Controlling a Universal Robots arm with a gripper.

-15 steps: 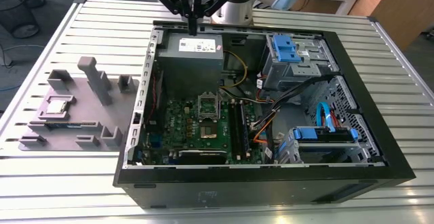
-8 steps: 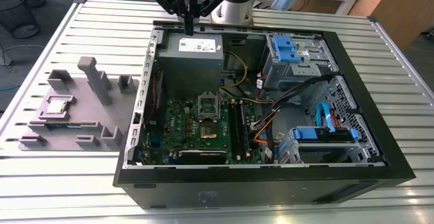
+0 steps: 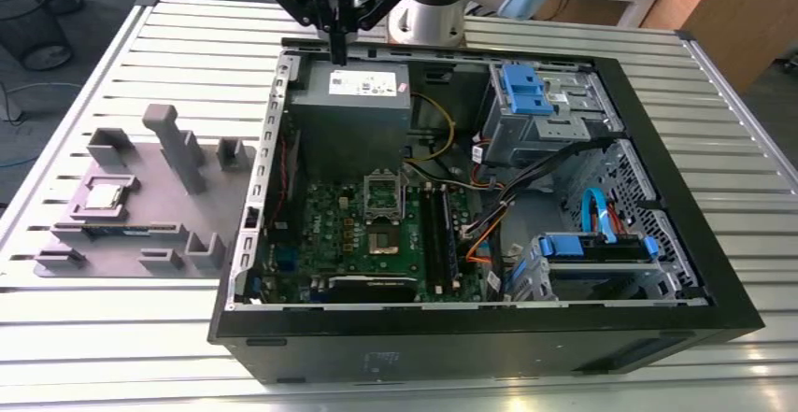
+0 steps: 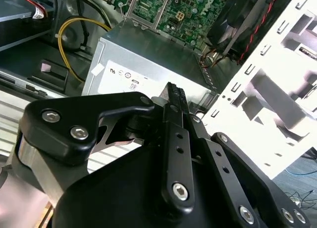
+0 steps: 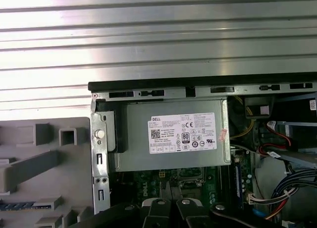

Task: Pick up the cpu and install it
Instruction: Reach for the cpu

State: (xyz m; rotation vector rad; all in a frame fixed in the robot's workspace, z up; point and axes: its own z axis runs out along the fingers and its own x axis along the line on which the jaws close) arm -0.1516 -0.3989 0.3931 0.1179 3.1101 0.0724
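The cpu (image 3: pixel 106 196) is a small silver square lying on the grey holder block (image 3: pixel 137 230), at the exterior view's left, outside the computer case. My gripper (image 3: pixel 336 55) hangs far from it, over the back edge of the case, just above the grey power-supply box (image 3: pixel 355 83). Its black fingers are shut together with nothing between them, as both wrist views show (image 4: pixel 176 92) (image 5: pixel 170 191). The motherboard's metal socket frame (image 3: pixel 383 192) lies mid-case below the power supply.
The open black case (image 3: pixel 648 272) lies on a slatted metal table (image 3: pixel 112 337). Inside are blue drive brackets (image 3: pixel 524 90), black and orange cables (image 3: pixel 548 164) and memory slots (image 3: pixel 439 230). The holder block has upright posts (image 3: pixel 175 146). The arm's base (image 3: pixel 431 10) stands behind the case.
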